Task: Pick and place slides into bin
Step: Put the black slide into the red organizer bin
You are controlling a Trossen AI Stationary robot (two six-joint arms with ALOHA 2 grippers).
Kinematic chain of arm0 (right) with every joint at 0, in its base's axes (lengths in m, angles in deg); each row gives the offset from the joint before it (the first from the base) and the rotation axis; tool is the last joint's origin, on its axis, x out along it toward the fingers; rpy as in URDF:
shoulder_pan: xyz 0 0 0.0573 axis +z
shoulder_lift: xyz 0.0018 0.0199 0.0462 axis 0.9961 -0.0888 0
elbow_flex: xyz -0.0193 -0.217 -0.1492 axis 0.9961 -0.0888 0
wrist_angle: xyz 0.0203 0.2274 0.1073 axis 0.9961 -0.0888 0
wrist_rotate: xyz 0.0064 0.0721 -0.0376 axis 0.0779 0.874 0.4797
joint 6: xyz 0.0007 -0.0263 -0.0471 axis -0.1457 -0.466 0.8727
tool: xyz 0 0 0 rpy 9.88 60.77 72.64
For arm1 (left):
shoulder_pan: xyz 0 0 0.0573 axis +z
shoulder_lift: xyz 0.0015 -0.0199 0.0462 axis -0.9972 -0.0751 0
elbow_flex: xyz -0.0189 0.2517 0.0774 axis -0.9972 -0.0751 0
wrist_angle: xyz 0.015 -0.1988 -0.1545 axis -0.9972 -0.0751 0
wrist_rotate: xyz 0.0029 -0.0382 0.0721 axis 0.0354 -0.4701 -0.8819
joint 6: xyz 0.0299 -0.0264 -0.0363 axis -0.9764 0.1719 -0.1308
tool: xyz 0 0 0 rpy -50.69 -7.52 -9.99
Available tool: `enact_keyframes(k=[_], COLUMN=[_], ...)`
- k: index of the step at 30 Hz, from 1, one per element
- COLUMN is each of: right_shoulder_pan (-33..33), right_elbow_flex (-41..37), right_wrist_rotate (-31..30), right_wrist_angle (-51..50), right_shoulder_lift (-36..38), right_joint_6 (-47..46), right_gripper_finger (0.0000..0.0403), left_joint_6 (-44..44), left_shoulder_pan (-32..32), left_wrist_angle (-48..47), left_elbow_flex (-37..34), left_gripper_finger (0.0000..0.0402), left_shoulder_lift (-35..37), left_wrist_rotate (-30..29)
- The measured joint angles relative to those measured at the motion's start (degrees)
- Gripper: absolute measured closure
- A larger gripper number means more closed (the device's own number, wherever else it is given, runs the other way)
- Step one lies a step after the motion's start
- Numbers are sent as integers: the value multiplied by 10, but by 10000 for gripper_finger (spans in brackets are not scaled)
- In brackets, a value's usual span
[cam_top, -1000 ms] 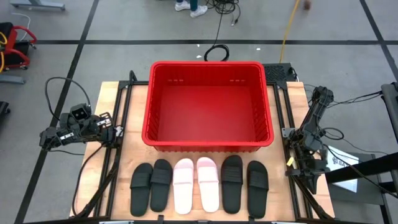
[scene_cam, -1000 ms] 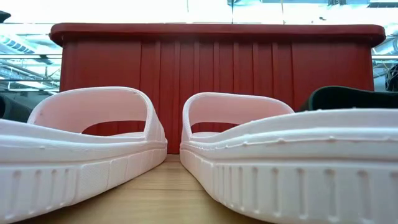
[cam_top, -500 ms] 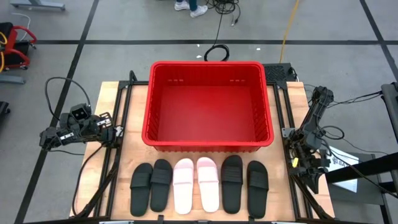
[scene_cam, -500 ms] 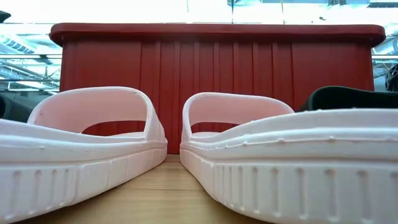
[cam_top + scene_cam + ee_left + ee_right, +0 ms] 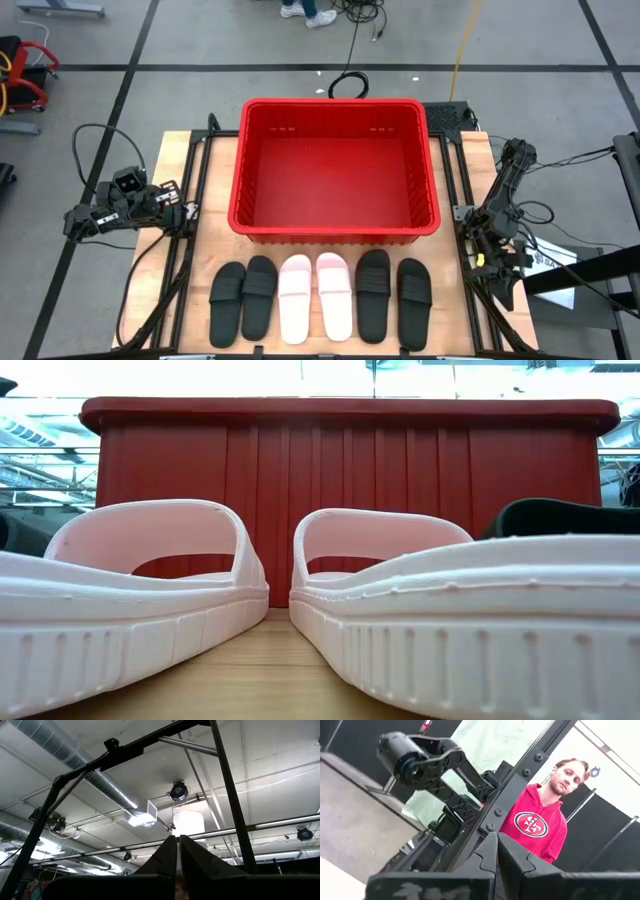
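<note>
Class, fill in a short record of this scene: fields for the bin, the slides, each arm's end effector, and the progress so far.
bin: red slotted basket, nothing inside it
slides: six in a row on the table in front of the bin; two black, two pink, two black
left end effector: parked at the table's left edge, fingers shut
right end effector: parked at the table's right edge, fingers shut
progress: no slide in the bin yet

Bin [image 5: 334,170] at the far middle of the worktop [image 5: 200,240]. Six slides [image 5: 320,297] in one row side by side before it, along the near edge, none inside. Left arm [image 5: 125,212] folded off the worktop's left edge, right arm [image 5: 497,225] off its right edge.
</note>
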Motion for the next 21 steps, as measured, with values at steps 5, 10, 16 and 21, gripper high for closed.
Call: enact_keyframes(k=[5,10,16,21], right_shoulder_pan=[0,0,0,0], right_elbow_flex=[0,0,0,0], right_wrist_rotate=[0,0,-85,-251], right_wrist_angle=[-2,-20,-21,21], right_shoulder_lift=[-7,-18,-23,-23], right_joint_6=[15,15,51,29], right_gripper_finger=[399,399,399,399], left_joint_6=[0,0,0,0], left_shoulder_pan=[0,0,0,0], left_wrist_angle=[0,0,0,0], left_elbow_flex=[0,0,0,0], left_gripper_finger=[376,376,376,376], left_shoulder_lift=[0,0,0,0], left_wrist_rotate=[0,0,0,0])
